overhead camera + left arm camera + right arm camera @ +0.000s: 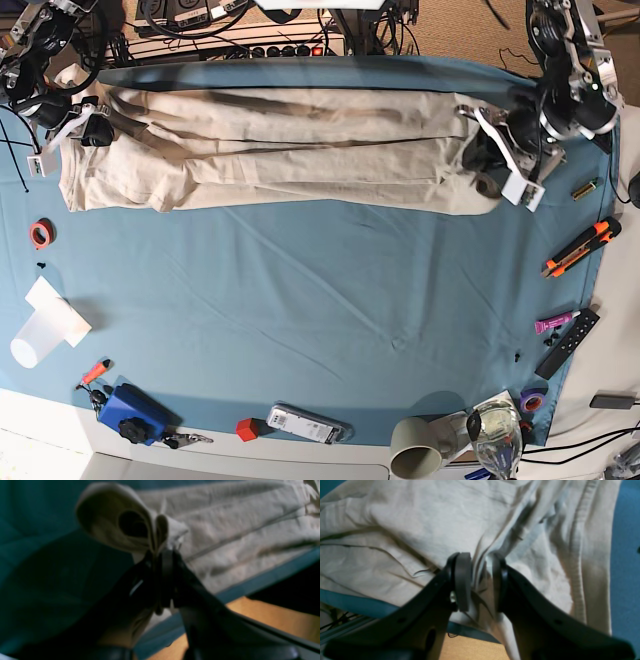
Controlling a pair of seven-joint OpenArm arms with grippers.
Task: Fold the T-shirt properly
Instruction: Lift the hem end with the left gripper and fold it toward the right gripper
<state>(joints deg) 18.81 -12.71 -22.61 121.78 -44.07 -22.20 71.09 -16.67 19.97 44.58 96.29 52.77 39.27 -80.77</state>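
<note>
While a cup (pixel 417 447) and a blue box (pixel 132 411) sit along the near edge at five and seven o'clock, the T-shirt (pixel 270 150) lies stretched in a long band across the far side of the teal cloth (pixel 330 310). At ten o'clock the right gripper (pixel 481 580) pinches a bunch of its fabric, and at two o'clock the left gripper (pixel 162 562) is clamped on a raised fold.
</note>
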